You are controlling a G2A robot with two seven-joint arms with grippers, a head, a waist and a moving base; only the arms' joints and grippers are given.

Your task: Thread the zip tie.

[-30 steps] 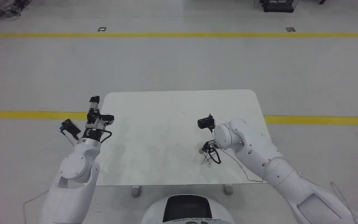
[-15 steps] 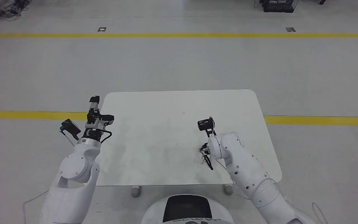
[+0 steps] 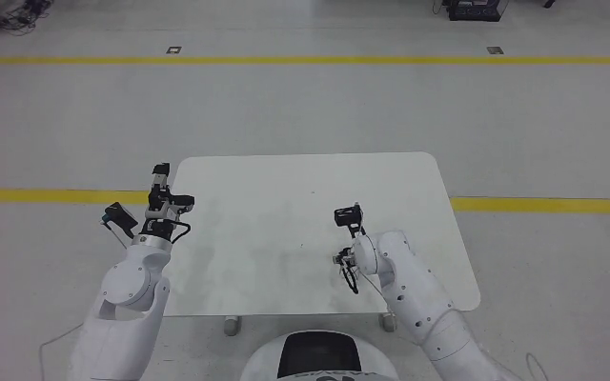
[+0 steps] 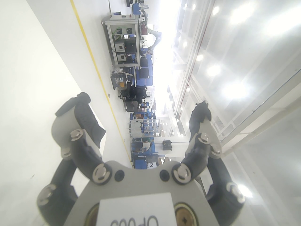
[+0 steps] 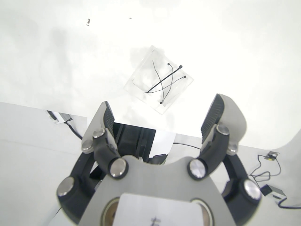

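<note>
Black zip ties (image 5: pixel 165 79) lie crossed inside clear tray (image 5: pixel 145 76) on white table (image 5: pixel 70 59)

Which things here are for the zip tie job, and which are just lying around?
For the job: zip ties; clear tray holding them; right gripper, open fingers pointing at it.
Just lying about: dark specks on the table.

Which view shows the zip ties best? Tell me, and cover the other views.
Right wrist view: the zip ties lie crossed in a clear tray, unobstructed. Top view shows mere thin dark strands beside the right arm. Left wrist view faces the hall.
</note>
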